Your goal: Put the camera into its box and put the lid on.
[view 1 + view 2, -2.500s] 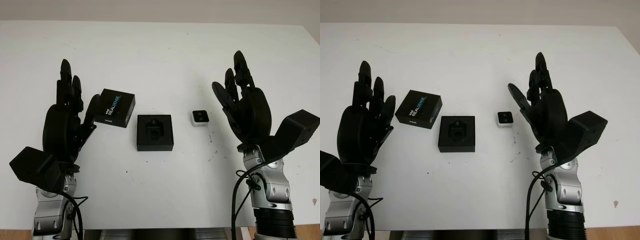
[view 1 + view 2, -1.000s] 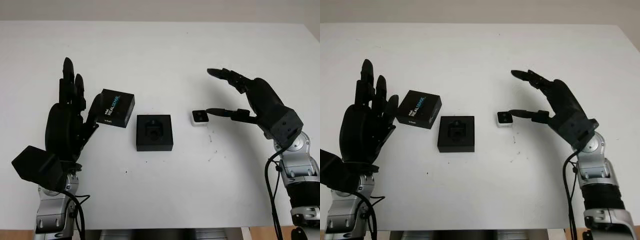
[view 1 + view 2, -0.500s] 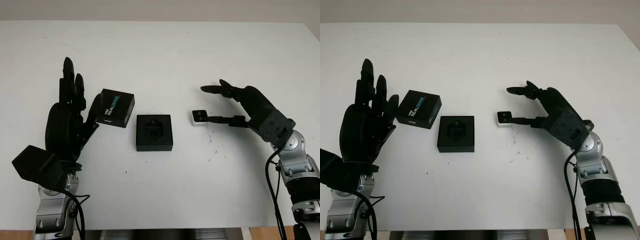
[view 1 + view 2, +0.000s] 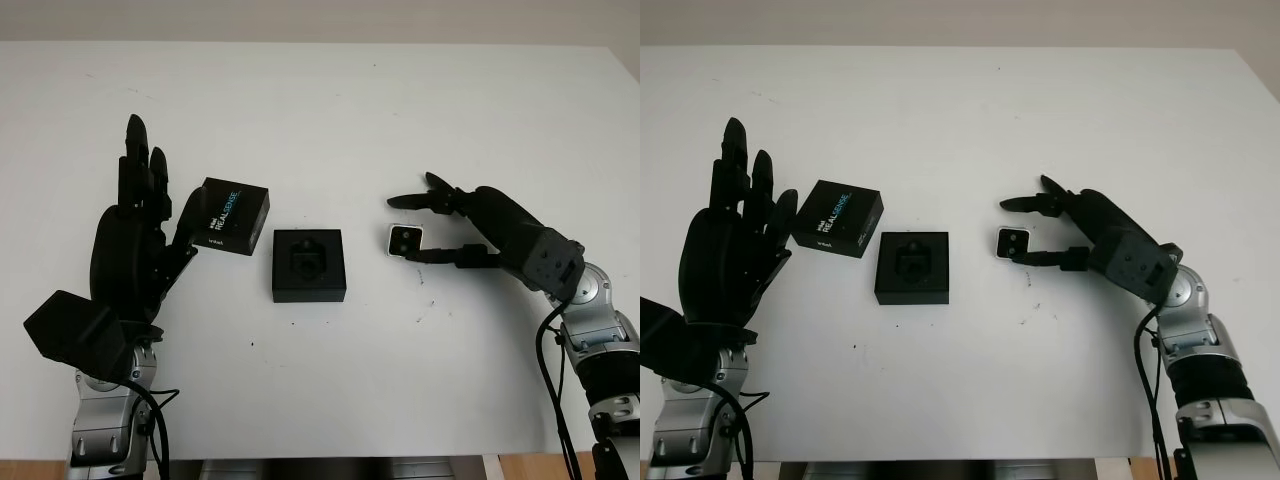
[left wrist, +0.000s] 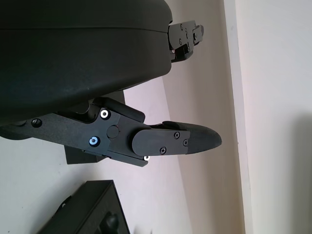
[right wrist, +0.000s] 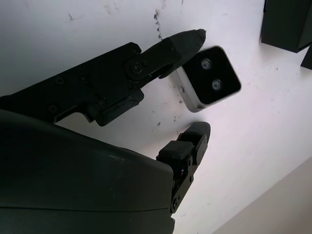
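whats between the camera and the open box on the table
Nothing: in the left eye view the stretch of white table between the camera and the open box is bare. The right hand brackets the camera from the robot's right.

Both the left hand (image 4: 130, 250) and the right hand (image 4: 480, 225) are matte black plastic with jointed, screw-fastened fingers, set on ribbed silver metal forearms along which thin black cables loop beside the wrists.

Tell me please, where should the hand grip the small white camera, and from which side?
Grip the camera by its two narrow white side edges, coming from the robot's right, where the right hand already brackets it. Its dark lens face tilts toward the robot, so the sides are free.
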`<state>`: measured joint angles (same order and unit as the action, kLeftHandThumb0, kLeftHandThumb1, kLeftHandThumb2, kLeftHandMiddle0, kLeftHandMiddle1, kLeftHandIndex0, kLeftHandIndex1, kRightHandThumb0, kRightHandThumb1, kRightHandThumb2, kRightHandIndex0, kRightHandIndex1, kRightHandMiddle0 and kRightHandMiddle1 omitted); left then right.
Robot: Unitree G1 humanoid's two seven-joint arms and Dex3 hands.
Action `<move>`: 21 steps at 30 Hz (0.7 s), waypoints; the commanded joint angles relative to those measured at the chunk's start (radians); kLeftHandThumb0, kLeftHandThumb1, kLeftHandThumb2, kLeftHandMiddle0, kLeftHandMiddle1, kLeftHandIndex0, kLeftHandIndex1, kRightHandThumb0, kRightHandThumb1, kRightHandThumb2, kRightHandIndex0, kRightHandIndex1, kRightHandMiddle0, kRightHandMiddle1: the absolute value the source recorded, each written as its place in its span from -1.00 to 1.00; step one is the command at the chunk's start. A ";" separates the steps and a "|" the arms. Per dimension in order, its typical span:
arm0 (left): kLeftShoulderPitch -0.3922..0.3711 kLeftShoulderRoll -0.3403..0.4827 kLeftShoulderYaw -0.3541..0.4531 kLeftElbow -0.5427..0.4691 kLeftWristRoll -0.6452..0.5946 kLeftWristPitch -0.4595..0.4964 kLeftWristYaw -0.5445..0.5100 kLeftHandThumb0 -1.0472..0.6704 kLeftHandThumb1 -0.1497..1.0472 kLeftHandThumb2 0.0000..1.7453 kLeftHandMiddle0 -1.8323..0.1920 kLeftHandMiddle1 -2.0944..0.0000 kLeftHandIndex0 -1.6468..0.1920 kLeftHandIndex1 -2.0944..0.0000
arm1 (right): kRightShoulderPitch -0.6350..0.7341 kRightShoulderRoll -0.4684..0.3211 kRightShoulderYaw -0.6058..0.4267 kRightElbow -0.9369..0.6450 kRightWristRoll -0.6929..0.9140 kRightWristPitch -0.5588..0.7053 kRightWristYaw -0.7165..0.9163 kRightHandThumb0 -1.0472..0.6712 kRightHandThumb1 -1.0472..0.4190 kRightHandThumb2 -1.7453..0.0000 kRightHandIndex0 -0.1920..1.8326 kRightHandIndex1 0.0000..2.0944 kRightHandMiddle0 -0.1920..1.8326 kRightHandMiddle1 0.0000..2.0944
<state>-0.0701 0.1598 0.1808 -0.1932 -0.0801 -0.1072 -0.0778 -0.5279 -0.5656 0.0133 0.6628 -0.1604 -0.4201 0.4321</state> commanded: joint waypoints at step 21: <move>0.007 0.007 -0.001 -0.002 0.000 -0.002 -0.011 -0.44 1.00 -0.58 0.94 0.95 0.99 0.95 | 0.088 0.039 0.000 0.010 -0.039 -0.090 -0.203 -0.57 -0.68 0.93 -0.78 -0.92 -0.28 -0.88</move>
<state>-0.0700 0.1601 0.1800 -0.1932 -0.0797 -0.1011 -0.0855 -0.4603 -0.5382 0.0147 0.6668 -0.1928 -0.4981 0.2473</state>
